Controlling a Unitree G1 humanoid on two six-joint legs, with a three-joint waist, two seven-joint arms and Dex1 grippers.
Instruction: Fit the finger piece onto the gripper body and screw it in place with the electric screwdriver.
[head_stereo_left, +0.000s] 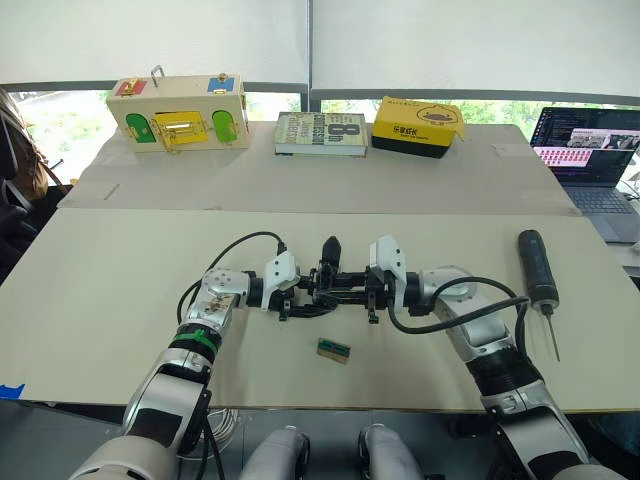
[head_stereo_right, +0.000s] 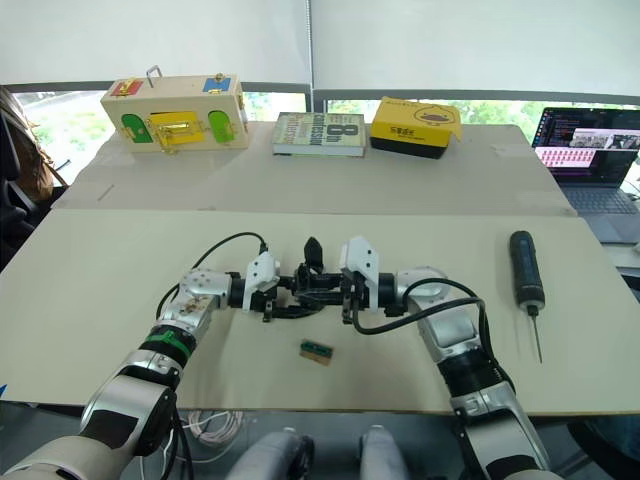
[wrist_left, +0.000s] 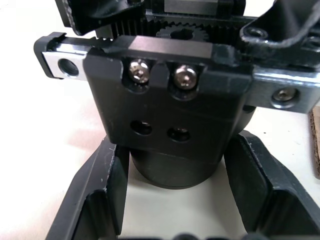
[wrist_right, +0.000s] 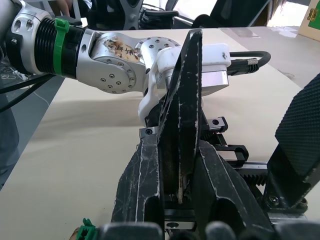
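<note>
left wrist view, left fingers (wrist_left: 102, 192) straddling gripper body (wrist_left: 170, 120), top cropped, right fingers (wrist_right: 150, 180) clamping finger piece (wrist_right: 182, 100)

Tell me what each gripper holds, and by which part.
The left gripper grips the gripper body around its rounded base. The right gripper pinches the finger piece at its wide lower end.

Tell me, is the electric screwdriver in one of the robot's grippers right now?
No, the electric screwdriver lies alone on the table, off to the right of the right gripper.
</note>
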